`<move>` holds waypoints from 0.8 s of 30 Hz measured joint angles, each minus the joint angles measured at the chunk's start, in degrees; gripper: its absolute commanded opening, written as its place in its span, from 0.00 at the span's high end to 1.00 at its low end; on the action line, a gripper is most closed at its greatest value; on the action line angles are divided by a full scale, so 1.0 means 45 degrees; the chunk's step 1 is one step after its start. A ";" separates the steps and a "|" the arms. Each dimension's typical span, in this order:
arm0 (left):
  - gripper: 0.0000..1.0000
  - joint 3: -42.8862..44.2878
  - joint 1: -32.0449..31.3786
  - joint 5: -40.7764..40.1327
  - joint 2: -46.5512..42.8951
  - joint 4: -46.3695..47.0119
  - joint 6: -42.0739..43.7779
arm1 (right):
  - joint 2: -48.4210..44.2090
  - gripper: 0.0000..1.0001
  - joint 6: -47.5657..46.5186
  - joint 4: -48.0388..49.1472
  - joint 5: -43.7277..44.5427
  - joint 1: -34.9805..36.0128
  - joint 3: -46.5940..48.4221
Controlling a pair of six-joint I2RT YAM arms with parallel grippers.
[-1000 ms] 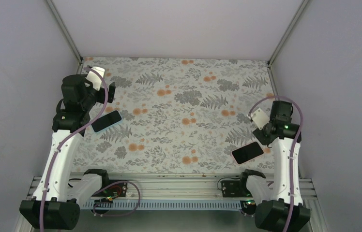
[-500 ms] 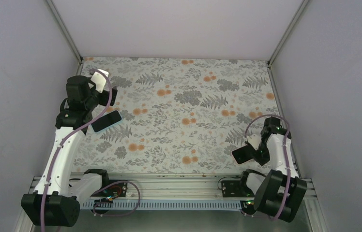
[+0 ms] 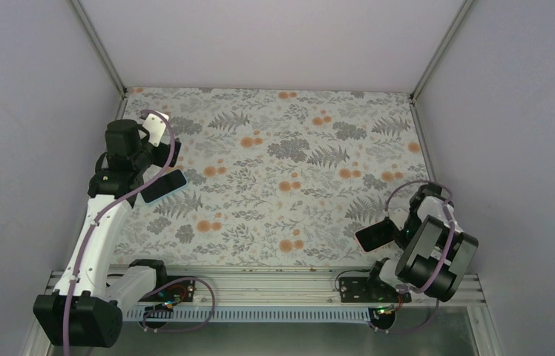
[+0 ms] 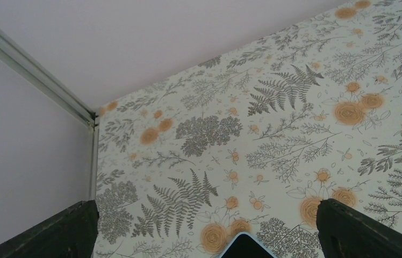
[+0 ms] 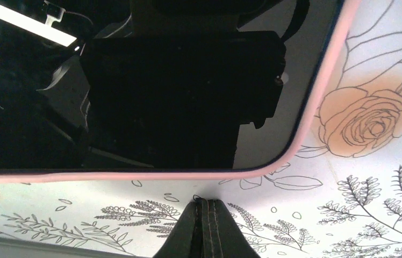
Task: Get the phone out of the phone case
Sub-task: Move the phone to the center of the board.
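Note:
A dark-screened phone in a pink case (image 3: 375,236) lies on the floral mat at the near right. It fills the top of the right wrist view (image 5: 150,91), screen up. My right gripper (image 3: 399,228) is shut and empty. Its tip (image 5: 207,215) is low at the mat, just beside the case's pink edge. A second phone in a pale blue case (image 3: 163,185) lies at the left; only its corner shows in the left wrist view (image 4: 246,248). My left gripper (image 3: 165,154) hovers above it, open, with its fingers (image 4: 70,231) wide apart.
The floral mat (image 3: 282,170) covers the table. Grey walls close in the left, right and back. The left wall's metal corner post (image 4: 32,75) is near the left gripper. A metal rail (image 3: 260,282) runs along the near edge.
My right arm has folded down and brought its shut gripper low beside the pink-cased phone's right end. My left arm has come down slightly above the other phone.

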 measured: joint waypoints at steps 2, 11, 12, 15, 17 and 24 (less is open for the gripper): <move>0.00 -0.0005 0.0000 -0.0005 0.0005 0.0010 0.0000 | 0.0170 0.96 -0.0083 -0.0068 -0.0010 0.0000 0.0097; 0.00 -0.0199 0.0000 -0.0053 0.0102 0.0053 -0.0005 | 0.1452 0.97 0.0423 -0.0865 0.0253 0.2603 0.0869; 0.00 -0.0199 0.0000 -0.0087 0.0112 0.0068 -0.0005 | 0.1792 0.97 0.0699 -0.1151 0.0180 0.3609 0.1107; 0.00 -0.0199 0.0000 -0.0272 0.0155 0.0180 -0.0005 | 0.2773 0.97 0.1603 -0.1651 -0.1350 0.6562 0.2186; 0.00 -0.0199 0.0000 -0.0461 0.0219 0.0287 -0.0005 | 0.3279 0.96 0.2191 -0.1263 -0.2769 0.8136 0.2982; 0.00 -0.0826 0.0000 -0.1253 0.0321 0.0947 -0.0034 | 0.1923 0.96 0.3274 0.1132 -0.4401 0.9413 0.3434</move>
